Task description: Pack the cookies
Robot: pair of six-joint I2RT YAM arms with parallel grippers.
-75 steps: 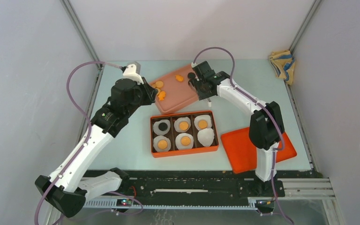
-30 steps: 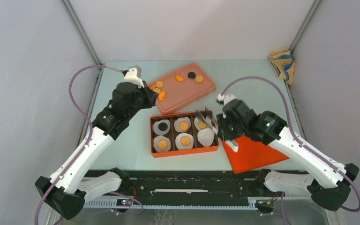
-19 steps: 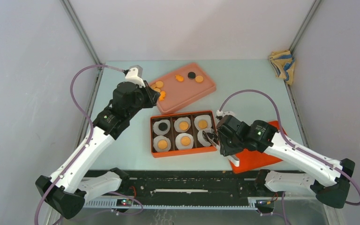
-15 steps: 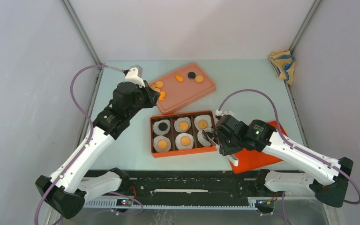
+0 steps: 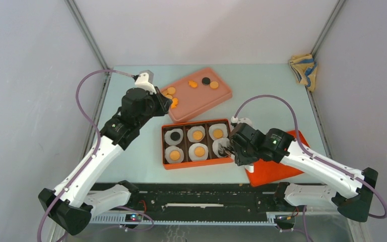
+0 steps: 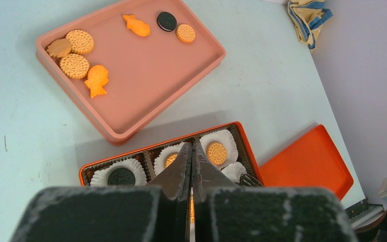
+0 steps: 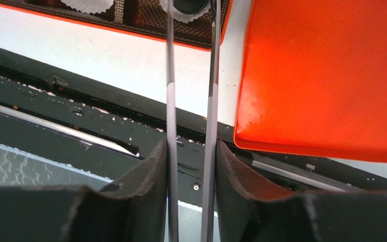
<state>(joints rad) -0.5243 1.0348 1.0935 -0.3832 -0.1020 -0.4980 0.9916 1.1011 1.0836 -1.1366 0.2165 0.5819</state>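
The orange six-compartment box (image 5: 199,164) holds white paper cups; one has a black cookie (image 5: 175,135) and several have orange cookies (image 5: 197,135). More cookies lie on the pink tray (image 5: 201,98): a black one (image 6: 167,20) and round orange ones (image 6: 79,41). My right gripper (image 5: 233,147) is shut on metal tongs (image 7: 170,101). The tong tips reach into the box's front right cup (image 6: 234,171). A dark round thing, seemingly a black cookie (image 7: 186,5), sits between the tips. My left gripper (image 6: 191,146) is shut and empty above the tray's near left edge.
The orange lid (image 5: 282,164) lies right of the box, under the right arm, near the table's front edge. A yellow and blue cloth (image 5: 302,68) lies at the back right corner. Fish-shaped orange cookies (image 6: 97,80) also lie on the pink tray.
My right arm has swung with the tongs from the pink tray to the box's front right compartment. The left arm has not moved.
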